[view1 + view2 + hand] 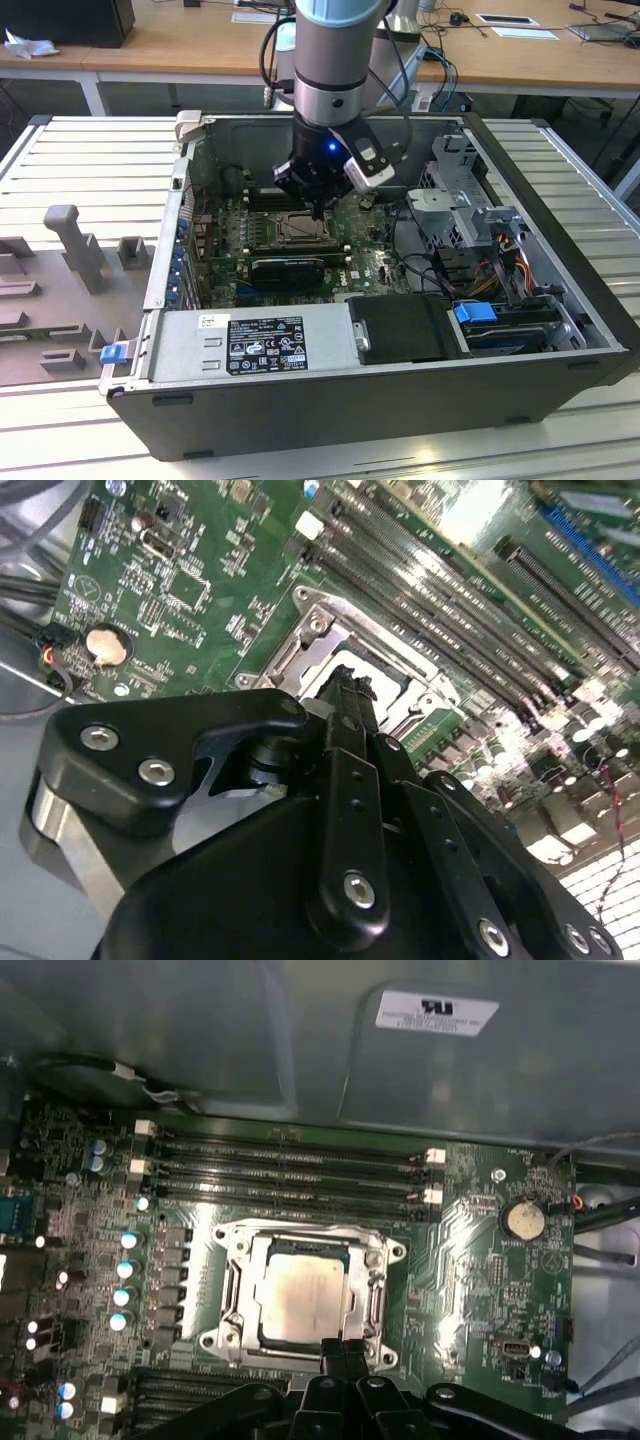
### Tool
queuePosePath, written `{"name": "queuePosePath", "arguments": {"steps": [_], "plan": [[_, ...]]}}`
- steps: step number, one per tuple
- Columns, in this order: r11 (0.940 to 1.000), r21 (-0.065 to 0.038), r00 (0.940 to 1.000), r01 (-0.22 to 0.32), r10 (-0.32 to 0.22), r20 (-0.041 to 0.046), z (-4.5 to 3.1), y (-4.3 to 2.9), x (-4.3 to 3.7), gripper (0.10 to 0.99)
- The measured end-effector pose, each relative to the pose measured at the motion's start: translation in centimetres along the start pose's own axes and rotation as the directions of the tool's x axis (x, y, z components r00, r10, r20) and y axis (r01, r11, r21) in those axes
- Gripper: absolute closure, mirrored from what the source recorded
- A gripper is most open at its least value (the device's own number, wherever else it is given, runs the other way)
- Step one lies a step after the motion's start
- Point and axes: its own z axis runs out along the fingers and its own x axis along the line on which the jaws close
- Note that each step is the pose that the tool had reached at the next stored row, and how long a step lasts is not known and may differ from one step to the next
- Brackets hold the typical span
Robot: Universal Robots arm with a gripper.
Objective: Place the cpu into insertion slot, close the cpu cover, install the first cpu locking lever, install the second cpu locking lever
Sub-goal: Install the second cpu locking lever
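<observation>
The cpu [305, 1295] lies flat in the insertion slot [295, 232] on the green board, its pale metal top showing. The silvery cpu cover [245, 1243] lies down around it, framing the chip through its window. In the first wrist view my gripper [345, 1348] is shut, its tips together at the cover's edge, nothing between them. The second wrist view shows the same gripper [345, 682] with its tips pressed close over the socket's cover [318, 615]. In the exterior view the gripper [320, 210] hangs just above the socket inside the open computer case.
Long memory slots [290, 1165] run beside the socket, and a coin battery [522, 1220] sits on the board. A power supply [255, 345], a drive cage [460, 200] and loose cables [500, 260] crowd the case. A grey fixture tray [70, 250] lies at the exterior view's left.
</observation>
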Motion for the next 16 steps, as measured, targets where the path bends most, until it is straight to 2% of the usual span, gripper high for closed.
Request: {"name": "queuePosePath", "arguments": {"steps": [4, 5, 7, 8, 9, 12, 13, 14, 16], "plan": [[1.0, -0.002, 1.0, 0.0, 0.0, -0.0021, -0.06, -1.02, 0.1, 0.98], [1.0, -0.004, 1.0, -0.001, 0.001, -0.0054, -0.06, -1.1, 0.1, 0.98], [1.0, -0.009, 0.9998, -0.002, 0.002, -0.0182, -0.06, -1.25, 0.12, 0.98], [0.9999, -0.013, 0.9996, -0.003, 0.003, -0.0286, -0.03, -1.31, 0.12, 0.98], [0.9998, -0.017, 0.9995, -0.004, 0.003, -0.033, 0.01, -1.38, 0.13, 0.98], [0.9997, -0.025, 0.9995, -0.004, 0.003, -0.0325, 0.0, -1.75, 0.16, 0.98], [0.9982, -0.059, 0.9996, -0.004, 0.003, -0.0294, -0.02, -1.95, 0.18, 0.98], [0.9973, -0.074, 0.9996, -0.005, 0.002, -0.0281, -0.01, -2.1, 0.2, 0.98], [0.9973, -0.074, 0.9996, -0.005, 0.002, -0.0281, 0.01, -2.28, 0.21, 0.98]]}}
